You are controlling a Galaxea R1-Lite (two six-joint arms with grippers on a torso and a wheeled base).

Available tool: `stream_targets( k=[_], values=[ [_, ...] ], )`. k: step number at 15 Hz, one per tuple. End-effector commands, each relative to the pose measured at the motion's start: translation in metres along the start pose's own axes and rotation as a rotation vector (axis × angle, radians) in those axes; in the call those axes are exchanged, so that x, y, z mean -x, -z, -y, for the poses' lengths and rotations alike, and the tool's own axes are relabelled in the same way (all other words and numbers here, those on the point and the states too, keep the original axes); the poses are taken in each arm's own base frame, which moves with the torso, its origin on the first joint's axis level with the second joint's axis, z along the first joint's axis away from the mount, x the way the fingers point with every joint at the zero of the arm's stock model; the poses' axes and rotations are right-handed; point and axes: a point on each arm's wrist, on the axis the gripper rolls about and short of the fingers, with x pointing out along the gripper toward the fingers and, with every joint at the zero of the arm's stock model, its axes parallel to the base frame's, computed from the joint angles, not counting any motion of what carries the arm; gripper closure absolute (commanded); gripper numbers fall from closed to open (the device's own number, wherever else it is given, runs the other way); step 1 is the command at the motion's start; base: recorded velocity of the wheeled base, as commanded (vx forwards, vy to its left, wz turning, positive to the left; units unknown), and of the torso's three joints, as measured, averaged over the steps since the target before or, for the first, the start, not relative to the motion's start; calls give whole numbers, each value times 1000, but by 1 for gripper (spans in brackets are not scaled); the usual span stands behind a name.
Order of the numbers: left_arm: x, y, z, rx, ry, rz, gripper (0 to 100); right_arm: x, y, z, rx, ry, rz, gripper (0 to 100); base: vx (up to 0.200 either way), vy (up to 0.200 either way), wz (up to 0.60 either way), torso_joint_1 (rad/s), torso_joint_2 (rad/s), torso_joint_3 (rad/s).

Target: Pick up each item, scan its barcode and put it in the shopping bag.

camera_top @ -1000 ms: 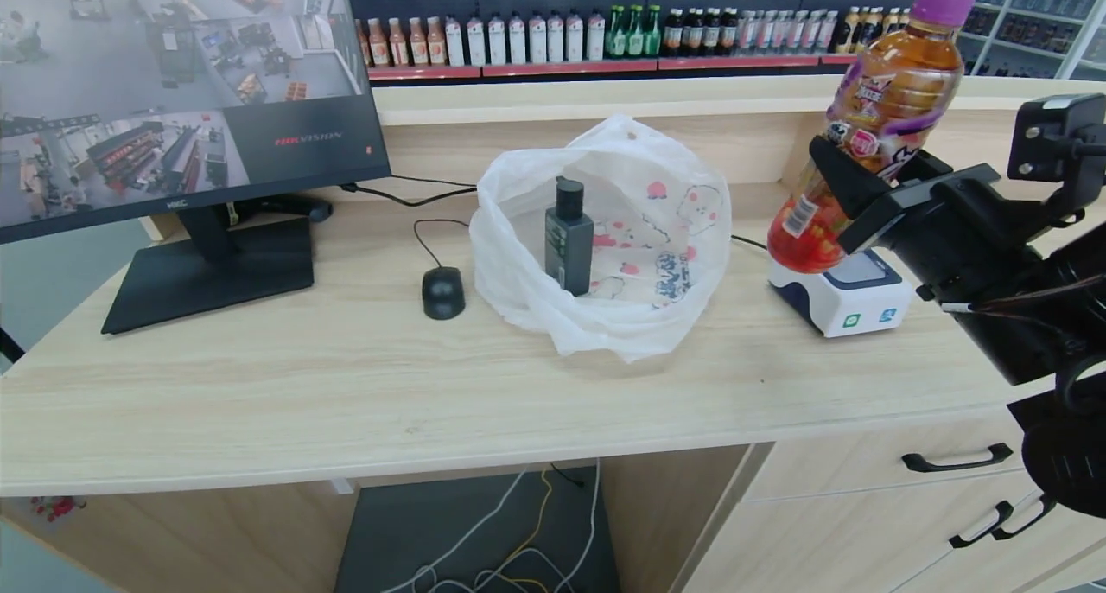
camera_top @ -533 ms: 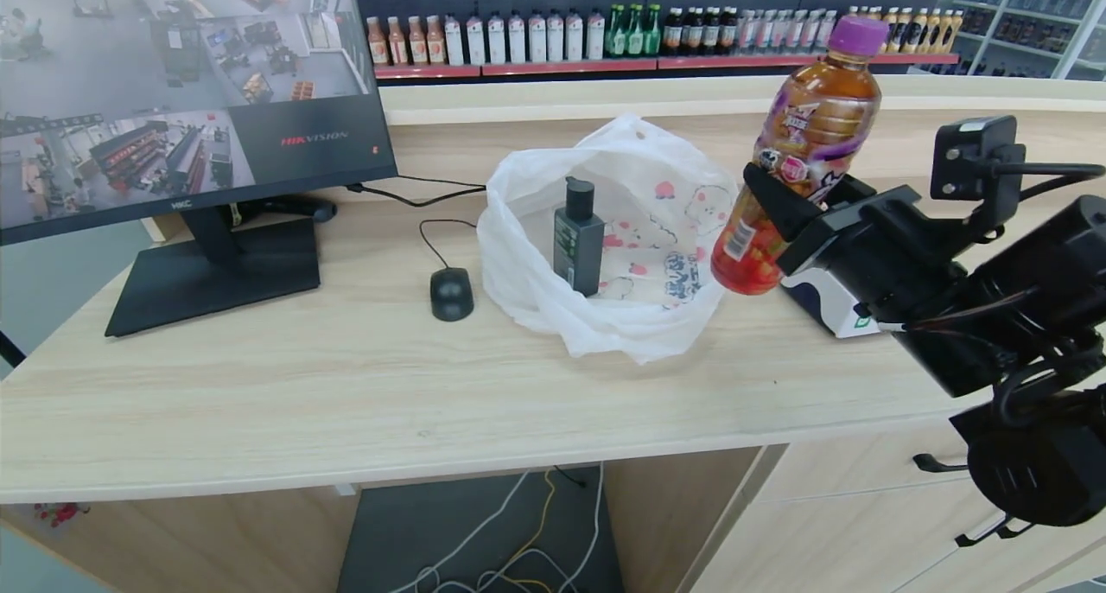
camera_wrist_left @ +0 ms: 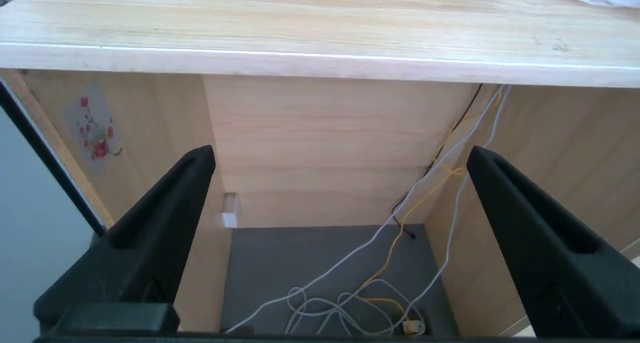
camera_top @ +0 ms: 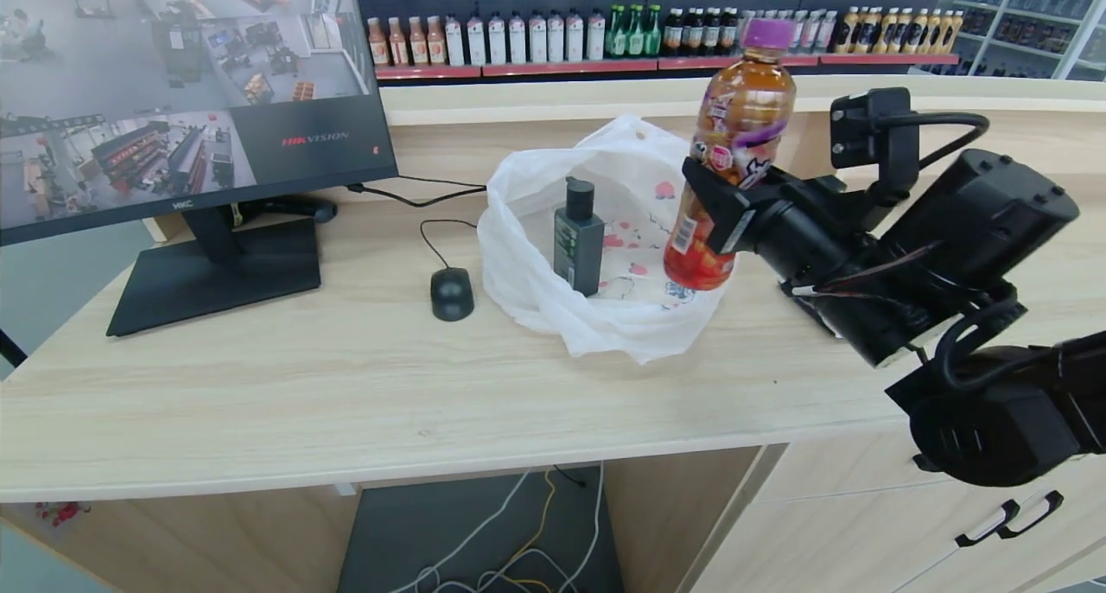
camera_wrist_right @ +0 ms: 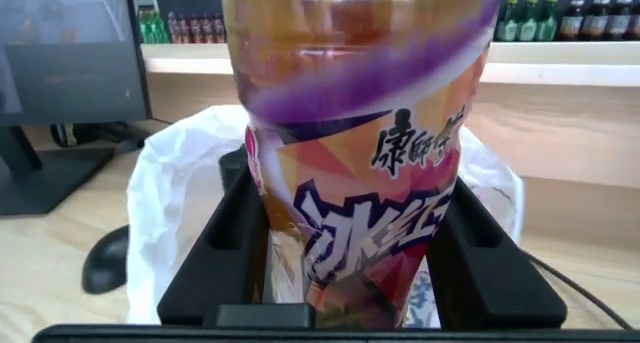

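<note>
Over the last second I've swung the right arm leftward, carrying the tea bottle (camera_top: 736, 135) from the far right of the counter (camera_top: 346, 385) to just above the right rim of the shopping bag (camera_top: 536, 290).

Head view: the right gripper (camera_top: 721, 211) is clamped on the bottle's lower body. The cap is up and leaning slightly, high enough, I judge, to clear the rim. A dark pump bottle (camera_top: 577, 243) already stands upright inside the bag, so I'd aim for the free space to its right. A computer mouse (camera_top: 452, 293) lies just left of the bag.

Left wrist view: the left gripper (camera_wrist_left: 340, 178) hangs empty, jaws wide apart, below the counter's near edge facing loose cables (camera_wrist_left: 400, 243), parked out of the way.

Right wrist view: black fingers (camera_wrist_right: 225, 243) press both sides of the label, with the bag's open mouth beyond.
</note>
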Motion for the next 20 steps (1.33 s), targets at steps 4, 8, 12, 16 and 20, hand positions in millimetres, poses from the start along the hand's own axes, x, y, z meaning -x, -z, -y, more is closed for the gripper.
stream_targets(
  k=[4, 8, 12, 16, 20],
  values=[
    [0, 0, 0, 0, 0, 1, 0, -54, 9, 1, 22, 27, 43, 100, 0, 0, 0, 0, 0, 0],
    [0, 0, 0, 0, 0, 1, 0, -85, 16, 5, 43, 41, 15, 100, 0, 0, 0, 0, 0, 0],
    [0, 0, 0, 0, 0, 1, 0, -91, 34, 11, 54, 55, -12, 100, 0, 0, 0, 0, 0, 0],
    [0, 0, 0, 0, 0, 1, 0, -93, 53, 21, 84, 76, -33, 100, 0, 0, 0, 0, 0, 0],
    [0, 0, 0, 0, -2, 1, 0, -95, 74, 22, 85, 79, -36, 100, 0, 0, 0, 0, 0, 0]
  ],
)
